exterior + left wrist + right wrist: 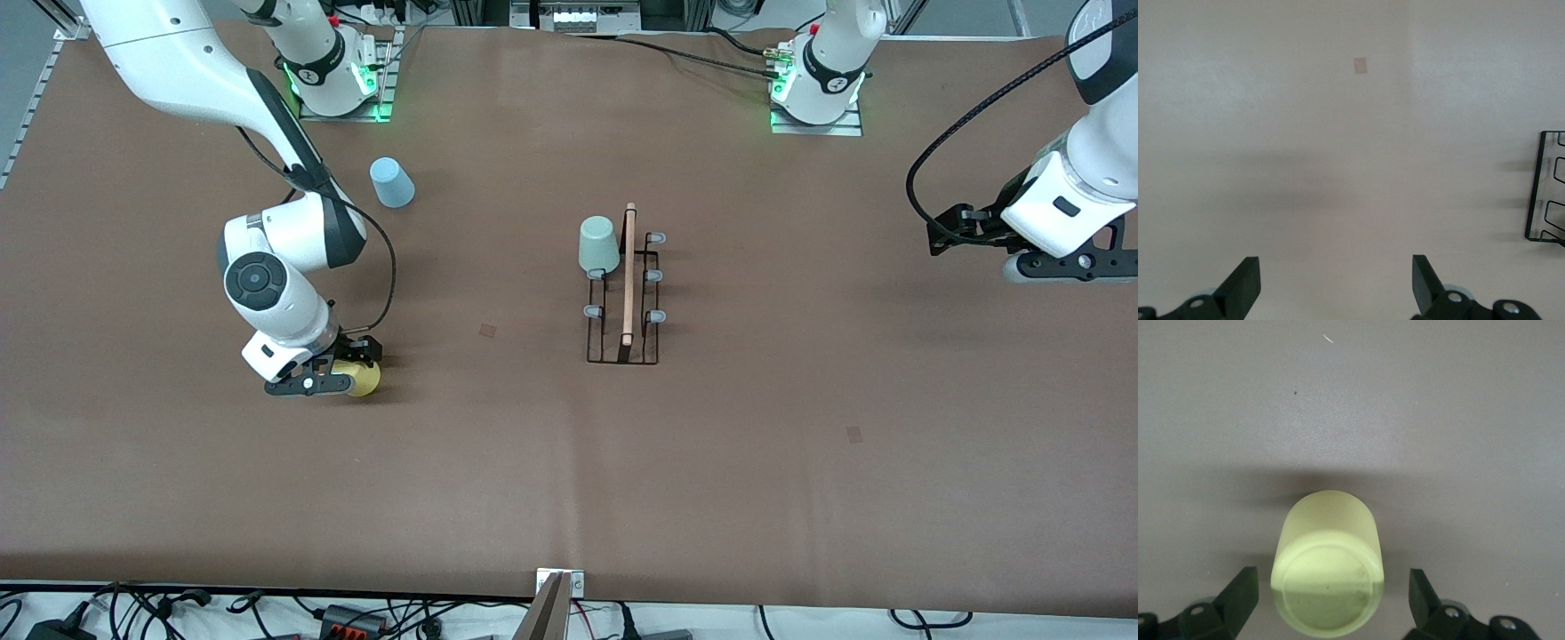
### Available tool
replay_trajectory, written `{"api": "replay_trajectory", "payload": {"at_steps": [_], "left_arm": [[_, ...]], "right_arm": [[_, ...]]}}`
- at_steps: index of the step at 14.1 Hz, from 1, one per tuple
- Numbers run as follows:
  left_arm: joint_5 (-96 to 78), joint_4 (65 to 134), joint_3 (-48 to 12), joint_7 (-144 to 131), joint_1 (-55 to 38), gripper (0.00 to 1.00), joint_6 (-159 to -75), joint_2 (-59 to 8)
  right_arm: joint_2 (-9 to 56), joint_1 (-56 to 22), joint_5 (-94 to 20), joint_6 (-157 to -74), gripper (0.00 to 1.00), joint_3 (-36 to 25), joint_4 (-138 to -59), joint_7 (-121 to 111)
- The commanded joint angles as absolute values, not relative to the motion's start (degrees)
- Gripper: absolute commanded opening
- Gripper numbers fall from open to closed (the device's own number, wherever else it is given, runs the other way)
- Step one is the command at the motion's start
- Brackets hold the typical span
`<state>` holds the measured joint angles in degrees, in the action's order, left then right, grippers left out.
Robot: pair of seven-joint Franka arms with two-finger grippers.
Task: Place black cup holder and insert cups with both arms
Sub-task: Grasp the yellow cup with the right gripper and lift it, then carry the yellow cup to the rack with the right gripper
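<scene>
The black cup holder (622, 307) stands mid-table, its wooden rod pointing toward the front camera; one corner of it (1543, 193) shows in the left wrist view. A mint green cup (599, 244) sits upside down on one of its pegs farthest from the camera. The yellow cup (364, 378) stands upside down toward the right arm's end of the table. My right gripper (342, 382) is low around it, open, with a gap between each finger and the yellow cup (1328, 580). The blue cup (391, 182) stands farther from the camera. My left gripper (1062, 265) waits open and holds nothing.
Two small tape squares lie on the brown table, one (488, 330) between the yellow cup and the holder, the other (854, 434) nearer the camera toward the left arm's end. A black cable (942, 147) loops by the left arm.
</scene>
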<state>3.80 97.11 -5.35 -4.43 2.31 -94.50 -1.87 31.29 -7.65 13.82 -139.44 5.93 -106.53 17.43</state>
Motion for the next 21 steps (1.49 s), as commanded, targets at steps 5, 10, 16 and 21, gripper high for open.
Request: {"api": "replay_trajectory", "payload": {"at_steps": [5, 10, 16, 21], "left_arm": [[2.7, 96.8, -5.7, -4.0, 2.7, 1.00, -94.6, -1.7], [2.6, 96.1, -5.7, -4.0, 3.2, 1.00, -94.9, -2.1], [2.6, 96.1, -5.7, -4.0, 2.9, 1.00, -94.3, -2.1], [2.6, 95.9, -5.7, -4.1, 2.7, 1.00, -93.0, -2.1]], "right_arm": [[27.7, -7.5, 14.9, -134.8, 0.16, 6.5, -106.1, 16.1], [17.7, -14.0, 11.2, -121.0, 0.16, 7.2, -104.1, 22.5], [21.1, -28.6, 2.3, -116.6, 0.16, 7.3, -90.1, 50.3], [32.1, -36.5, 2.4, -117.7, 0.17, 7.3, -75.8, 63.1]]}}
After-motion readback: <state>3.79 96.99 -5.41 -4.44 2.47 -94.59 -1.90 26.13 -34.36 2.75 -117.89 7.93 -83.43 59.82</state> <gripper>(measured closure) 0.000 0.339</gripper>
